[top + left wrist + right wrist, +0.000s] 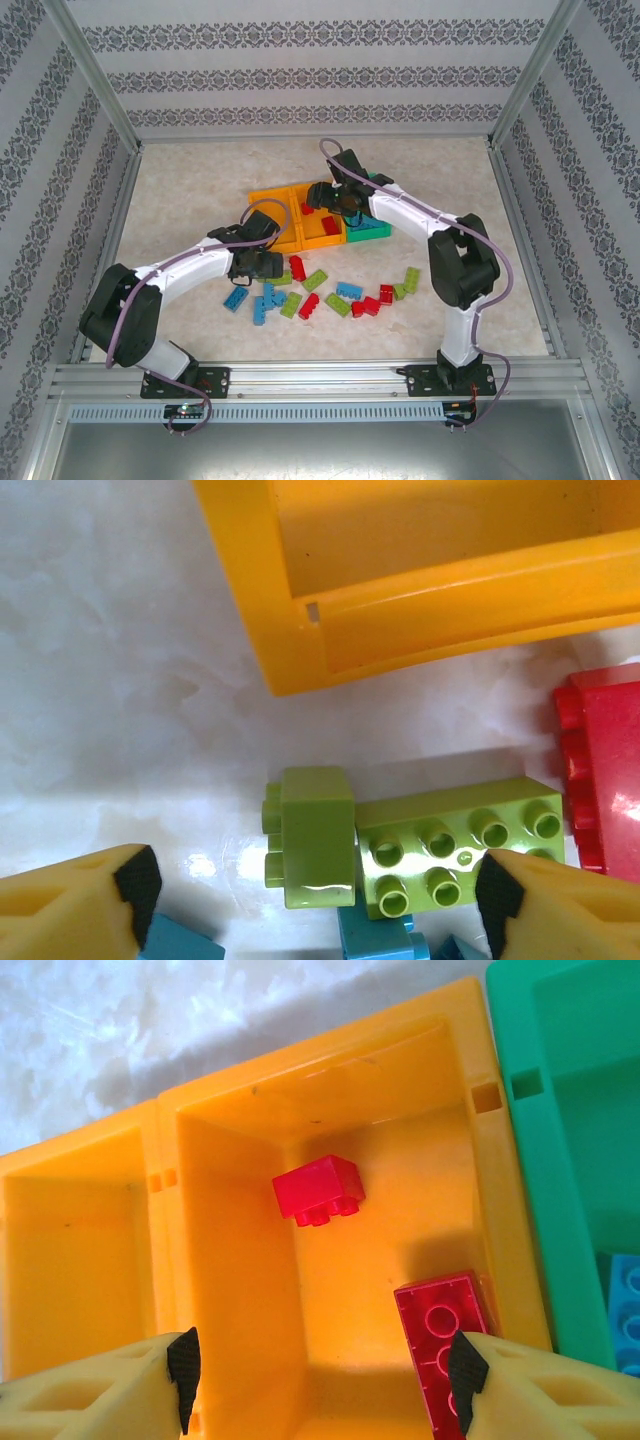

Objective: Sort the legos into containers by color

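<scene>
My left gripper [318, 890] hangs open low over loose legos on the table. A small lime brick [315, 835] lying on its side sits between its fingers. A long lime brick [460, 845] touches that one, by the right fingertip. A red brick [600, 770] lies further right, and blue bricks [375, 935] lie below. My right gripper [325, 1375] is open above the middle orange container [230, 1260]. That bin holds a small red brick [320, 1190] and a long red brick [440, 1340] lying upside down. The green container [525, 1160] holds a blue brick [625, 1310].
The left orange bin [265, 195] stands just beyond my left gripper [262, 265]. Several red, blue and lime bricks [350, 300] are scattered in front of the bins. Aluminium rails [300, 375] and patterned walls enclose the table.
</scene>
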Motion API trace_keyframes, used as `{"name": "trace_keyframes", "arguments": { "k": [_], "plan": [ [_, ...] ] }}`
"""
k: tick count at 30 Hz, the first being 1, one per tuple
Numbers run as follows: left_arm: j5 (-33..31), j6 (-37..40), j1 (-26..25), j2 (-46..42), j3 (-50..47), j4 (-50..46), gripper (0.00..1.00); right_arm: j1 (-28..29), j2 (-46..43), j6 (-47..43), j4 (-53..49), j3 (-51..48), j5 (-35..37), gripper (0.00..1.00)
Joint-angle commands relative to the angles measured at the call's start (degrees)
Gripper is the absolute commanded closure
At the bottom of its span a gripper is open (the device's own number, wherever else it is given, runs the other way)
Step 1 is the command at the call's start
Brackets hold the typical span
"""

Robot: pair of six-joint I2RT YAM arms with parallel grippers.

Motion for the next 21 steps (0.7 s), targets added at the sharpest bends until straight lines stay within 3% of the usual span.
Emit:
{"name": "trace_keyframes", "arguments": {
  "k": [1,7,21],
  "plan": [
    [-1.4,-1.2,-0.5,1.4,0.0,-1.4,0.22,-0.1,-3.5,-1.1,0.0,-1.3,0.4,0.31],
    [-0.9,-1.0,-0.1,4.1,0.2,0.2,0.38,-0.9,-5.8,-1.4,-0.1,-3.7,1.1,0.31],
    [0.1,-1.2,1.0,6.2,-0.5,1.8,0.66,-3.1,-11.3,-1.7,-0.4,-11.3,3.1,0.30]
  ]
}}
